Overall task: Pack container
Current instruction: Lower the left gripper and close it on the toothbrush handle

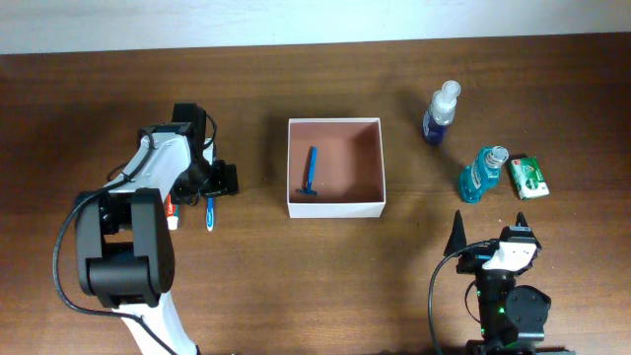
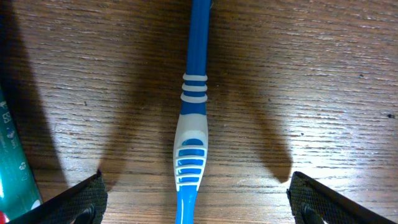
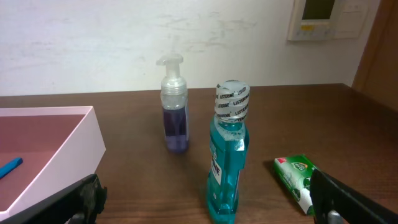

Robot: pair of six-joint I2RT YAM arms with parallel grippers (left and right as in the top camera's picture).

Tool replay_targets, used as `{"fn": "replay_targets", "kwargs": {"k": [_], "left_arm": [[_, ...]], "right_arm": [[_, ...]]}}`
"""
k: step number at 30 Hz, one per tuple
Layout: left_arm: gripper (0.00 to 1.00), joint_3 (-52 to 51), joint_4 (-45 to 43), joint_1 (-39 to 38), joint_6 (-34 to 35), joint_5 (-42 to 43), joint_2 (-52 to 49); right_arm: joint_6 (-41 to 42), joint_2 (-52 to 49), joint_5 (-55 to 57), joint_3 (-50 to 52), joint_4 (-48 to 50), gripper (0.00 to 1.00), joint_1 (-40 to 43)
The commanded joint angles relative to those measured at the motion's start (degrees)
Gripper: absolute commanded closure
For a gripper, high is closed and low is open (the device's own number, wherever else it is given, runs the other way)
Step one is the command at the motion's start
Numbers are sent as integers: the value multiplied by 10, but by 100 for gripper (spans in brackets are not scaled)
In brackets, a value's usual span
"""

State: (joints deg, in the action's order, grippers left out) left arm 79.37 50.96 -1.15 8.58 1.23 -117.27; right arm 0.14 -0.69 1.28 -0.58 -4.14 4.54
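The container [image 1: 335, 208] is a square white box with a pinkish-brown inside, at the table's middle. A blue razor [image 1: 310, 174] lies in it. Both also show at the left of the right wrist view: the container wall [image 3: 68, 155] and the razor tip [image 3: 9, 167]. My left gripper [image 1: 209, 185] is open, low over a blue and white toothbrush [image 1: 210, 213]. In the left wrist view its fingers [image 2: 196, 208] straddle the toothbrush handle [image 2: 194, 118] without touching it. My right gripper [image 1: 491, 247] is open and empty near the front right edge.
A teal mouthwash bottle [image 1: 479, 176] [image 3: 226, 155], a purple pump bottle [image 1: 441, 111] [image 3: 174, 106] and a green packet [image 1: 528, 177] [image 3: 294, 177] stand right of the container. A tube [image 1: 173, 212] [image 2: 12, 162] lies left of the toothbrush.
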Motion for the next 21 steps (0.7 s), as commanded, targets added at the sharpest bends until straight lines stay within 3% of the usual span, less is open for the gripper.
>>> {"fn": "replay_targets", "kwargs": {"k": [1, 8, 21], "left_arm": [[7, -16, -5, 2, -7, -2, -5], [11, -17, -7, 2, -7, -2, -5], [75, -17, -8, 2, -7, -2, -5]], "right_arm": [[1, 3, 5, 3, -4, 2, 4], [1, 3, 5, 3, -4, 2, 4], [1, 3, 5, 3, -4, 2, 4]]}}
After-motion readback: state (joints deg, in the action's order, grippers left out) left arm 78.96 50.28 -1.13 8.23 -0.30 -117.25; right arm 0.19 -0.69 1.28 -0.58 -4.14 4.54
